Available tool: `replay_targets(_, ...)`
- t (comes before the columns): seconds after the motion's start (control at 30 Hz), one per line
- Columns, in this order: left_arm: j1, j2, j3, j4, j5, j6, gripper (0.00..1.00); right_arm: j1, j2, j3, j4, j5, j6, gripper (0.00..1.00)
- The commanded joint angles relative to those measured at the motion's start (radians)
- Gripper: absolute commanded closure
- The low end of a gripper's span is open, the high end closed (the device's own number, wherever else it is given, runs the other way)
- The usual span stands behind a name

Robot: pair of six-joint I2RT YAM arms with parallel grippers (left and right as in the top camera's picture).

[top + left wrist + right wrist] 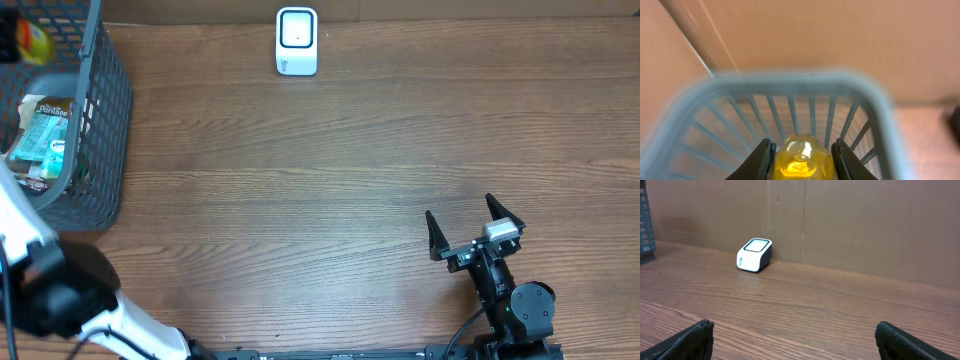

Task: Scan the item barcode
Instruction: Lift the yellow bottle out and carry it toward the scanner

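Left gripper (803,146) pinches a yellow bottle (801,161) above the gray basket (790,82) at the table's left end. Right gripper (476,232) sits spread wide, empty, facing the white scanner (297,41).

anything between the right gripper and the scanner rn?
Nothing. Only bare wooden table lies between the right gripper and the scanner. The overhead view shows it, and the right wrist view agrees.

Wooden table (350,200): basket (100,150), scanner (297,42).
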Motion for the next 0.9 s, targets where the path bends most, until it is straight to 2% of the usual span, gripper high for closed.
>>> replay_targets(0.0, -0.005, -0.135, 0.056, 0.008, 0.012, -0.121, 0.74, -0.003, -0.009, -0.011, 0.003, 0.006, 0.002, 0.0)
replay_targets(0.13, -0.025, -0.23, 0.056, -0.013, 0.016, -0.261, 0.76, -0.003, -0.009, -0.011, 0.003, 0.006, 0.002, 0.0)
replay_targets(0.27, -0.073, -0.309, 0.056, -0.11, 0.015, -0.37, 0.82, -0.003, -0.009, -0.011, 0.003, 0.006, 0.002, 0.0)
replay_targets(0.4, -0.154, -0.354, 0.056, -0.233, 0.015, -0.439, 0.85, -0.003, -0.009, -0.01, 0.003, 0.006, 0.002, 0.0)
replay_targets(0.57, -0.29, -0.359, 0.053, -0.396, 0.006, -0.44, 0.86, -0.003, -0.009, -0.011, 0.003, 0.006, 0.002, 0.0)
replay_targets(0.77, -0.504, -0.342, 0.015, -0.528, -0.165, -0.442, 0.87, -0.003, -0.009, -0.011, 0.003, 0.006, 0.002, 0.0)
replay_targets(0.87, -0.608, -0.329, 0.012, -0.586, -0.288, -0.494, 0.87, -0.003, -0.009, -0.011, 0.003, 0.006, 0.002, 0.0)
